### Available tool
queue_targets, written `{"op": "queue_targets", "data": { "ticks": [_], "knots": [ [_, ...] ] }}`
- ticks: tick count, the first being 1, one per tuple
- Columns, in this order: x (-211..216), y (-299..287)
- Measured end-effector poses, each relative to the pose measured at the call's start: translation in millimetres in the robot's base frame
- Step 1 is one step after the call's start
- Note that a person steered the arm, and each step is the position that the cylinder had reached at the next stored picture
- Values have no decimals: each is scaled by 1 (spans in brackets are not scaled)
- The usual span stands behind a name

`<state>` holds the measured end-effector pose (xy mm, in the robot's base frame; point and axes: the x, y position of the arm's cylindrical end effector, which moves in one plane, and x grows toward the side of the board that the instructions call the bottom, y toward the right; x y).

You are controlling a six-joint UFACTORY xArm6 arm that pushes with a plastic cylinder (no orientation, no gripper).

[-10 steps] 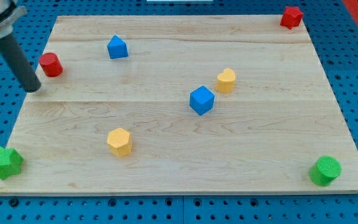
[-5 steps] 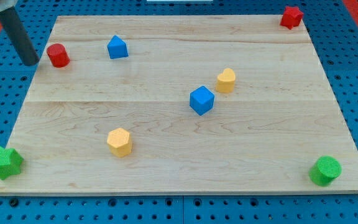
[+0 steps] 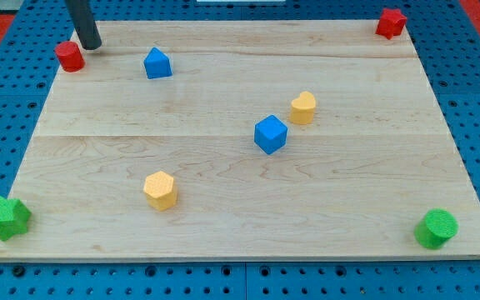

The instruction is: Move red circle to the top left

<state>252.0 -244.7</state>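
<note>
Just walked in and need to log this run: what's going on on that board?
A single arm with a dark rod is pushing blocks around a wooden board. My tip sits near the board's top left corner, just to the upper right of the red circle, close by it; contact can't be judged. The red circle lies at the left edge, near the top left. The blue, yellow and green blocks and the red star lie apart from the tip.

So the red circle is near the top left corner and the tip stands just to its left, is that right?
Not quite. The camera view shows the red circle near the board's top left corner, but my tip stands just to its right and slightly above, not to its left.
</note>
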Motion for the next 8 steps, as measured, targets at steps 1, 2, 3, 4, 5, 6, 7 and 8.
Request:
{"op": "queue_targets", "data": {
  "ticks": [1, 2, 3, 4, 5, 6, 7, 8],
  "knots": [
    [17, 12],
    [29, 19],
    [54, -8],
    [87, -12],
    [85, -40],
    [62, -53],
    [61, -50],
    [63, -46]
  ]
}}
